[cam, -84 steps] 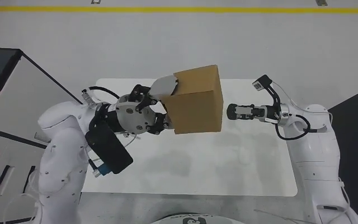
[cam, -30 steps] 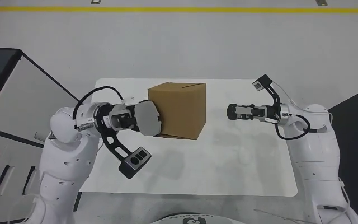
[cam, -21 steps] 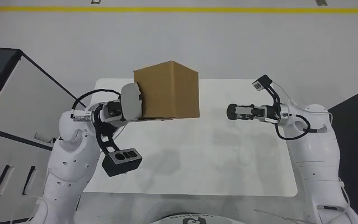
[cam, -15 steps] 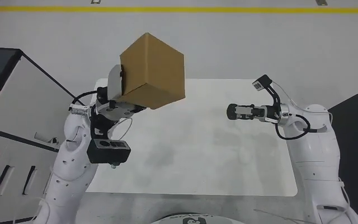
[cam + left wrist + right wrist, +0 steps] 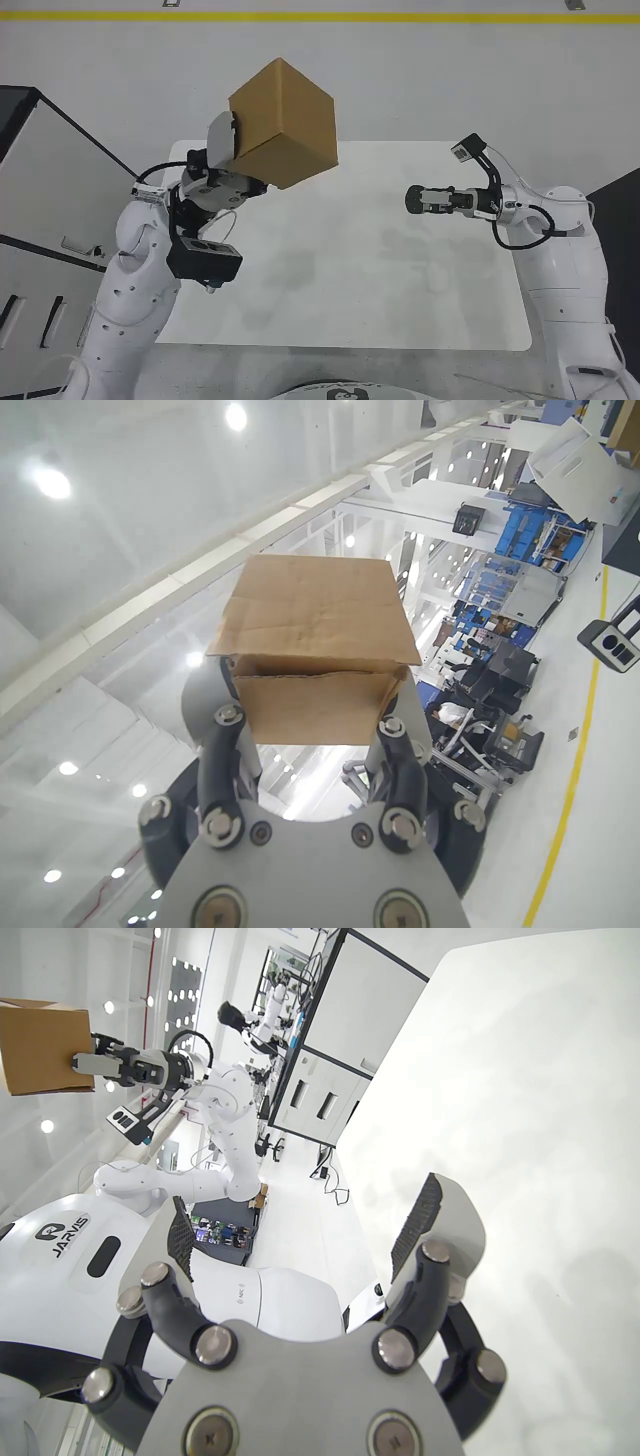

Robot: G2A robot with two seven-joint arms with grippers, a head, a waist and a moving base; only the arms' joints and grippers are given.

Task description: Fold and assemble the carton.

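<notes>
1. Brown cardboard first: the carton (image 5: 283,120) hangs in the air above the table's (image 5: 400,300) far left corner. It is tipped so one corner points up toward the top camera, and it touches the table nowhere
2. The left gripper (image 5: 228,152) is clamped on it. In its wrist view I see the two fingers pressing in from either side of a cardboard panel at the near end of the carton
3. The right gripper (image 5: 305,1223) hangs over the table's right side, well apart from the carton, with its fingers spread and nothing between them
4. What changed: a few seconds ago the carton was over the table's middle, roughly square to it and close to the right gripper. Since then the left gripper has carried it back to the far left corner, rolling it as it went. The right gripper has not shifted
5. My reading: the box shape is already formed, and this move turns it to bring another face round. With the gap to the right gripper widened, any two-handed folding looks paused for now
6. Hard to make out: the left wrist view shows one flap lying over another with a dark slit between them, so I cannot say that end is properly tucked
7. The faces turned away from the cameras are hidden, one left finger sits under the carton in the top view, and the right wrist view cuts the carton off at its edge
</notes>
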